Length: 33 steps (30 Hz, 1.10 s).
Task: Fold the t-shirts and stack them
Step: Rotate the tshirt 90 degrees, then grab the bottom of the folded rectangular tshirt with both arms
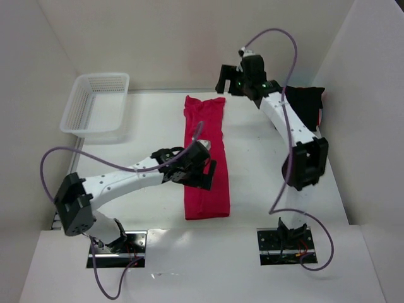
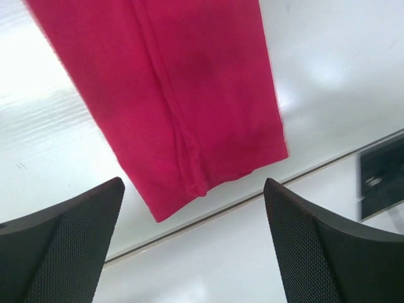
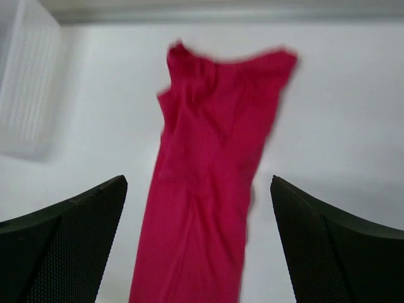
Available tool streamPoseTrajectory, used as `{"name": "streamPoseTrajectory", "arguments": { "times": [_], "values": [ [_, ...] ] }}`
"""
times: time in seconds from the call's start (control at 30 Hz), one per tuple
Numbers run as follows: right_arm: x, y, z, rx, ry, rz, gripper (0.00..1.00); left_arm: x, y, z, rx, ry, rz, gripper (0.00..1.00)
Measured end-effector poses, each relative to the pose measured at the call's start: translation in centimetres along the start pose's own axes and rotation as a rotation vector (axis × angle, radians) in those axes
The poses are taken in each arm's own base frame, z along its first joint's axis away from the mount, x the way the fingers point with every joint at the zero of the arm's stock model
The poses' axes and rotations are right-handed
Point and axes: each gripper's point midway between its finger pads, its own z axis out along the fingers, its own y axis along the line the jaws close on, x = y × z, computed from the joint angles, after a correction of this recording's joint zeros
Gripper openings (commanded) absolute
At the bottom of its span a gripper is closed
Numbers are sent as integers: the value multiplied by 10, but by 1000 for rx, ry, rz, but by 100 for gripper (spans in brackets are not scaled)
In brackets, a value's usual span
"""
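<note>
Red shirt (image 1: 203, 123) lies flat on the table (image 1: 145, 126) as a long narrow strip, sleeves already turned in. It looks folded lengthwise, w/ the crosswise fold not yet done.

Left gripper (image 1: 199, 177) hangs over the strip's near half, jaws wide apart, nothing in them. In its wrist view the shirt's near hem (image 2: 189, 95) sits just ahead of and btwn the fingers (image 2: 76, 240). Prob. lined up there to pinch that hem.

Right gripper (image 1: 228, 82) is off the far end, also wide apart and empty. Its view has the strip (image 3: 208, 189) running straight away btwn the fingers, collar end furthest. One gripper per end suits an end-to-end fold.

Black shirt (image 1: 306, 104) is bunched behind the right arm, well apart from both grippers, likely waiting its turn. Basket (image 1: 101, 77) sits far off to the left gripper's outer side, nothing visible in it.
</note>
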Motion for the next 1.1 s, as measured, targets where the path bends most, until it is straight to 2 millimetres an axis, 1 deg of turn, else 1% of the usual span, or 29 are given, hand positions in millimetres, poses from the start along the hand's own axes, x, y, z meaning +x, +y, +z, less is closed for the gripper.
{"name": "streamPoseTrajectory", "arguments": {
  "times": [0.1,0.2,0.23,0.3,0.33,0.4,0.5,0.6,0.7,0.73,0.8,0.87,0.9,0.97,1.03,1.1],
  "values": [
    [59,-13,-33,-2,96,54,100,-9,13,-21,36,-104,-101,99],
    [115,-27,-56,12,197,102,100,-13,24,-46,91,-208,-181,99],
    [131,-30,-63,17,228,117,100,-13,26,-54,111,-236,-197,99],
    [157,-35,-79,21,265,149,100,-14,28,-67,138,-268,-223,99],
    [167,-35,-90,20,279,165,100,-15,27,-70,147,-276,-226,99],
    [183,-34,-112,7,290,201,100,-14,25,-71,164,-278,-227,99],
    [198,-26,-148,-24,279,256,100,-2,28,-61,167,-239,-225,99],
    [208,-6,-179,-79,262,303,100,17,33,-47,165,-173,-217,99],
    [227,19,-204,-141,290,356,100,32,33,-41,187,-125,-214,99],
    [236,24,-209,-153,309,373,99,36,33,-41,196,-116,-215,99],
    [262,33,-221,-156,373,403,97,45,33,-42,220,-105,-223,99],
    [287,37,-232,-140,440,429,96,53,36,-44,235,-96,-226,99],
    [298,37,-236,-129,471,439,95,56,36,-45,245,-94,-227,99],
    [314,34,-241,-99,511,464,95,58,35,-48,261,-91,-225,99],
    [328,27,-242,-59,542,482,94,58,33,-49,269,-87,-224,99],
    [339,22,-241,-19,573,488,94,61,33,-45,263,-69,-223,99]
  ]
}}
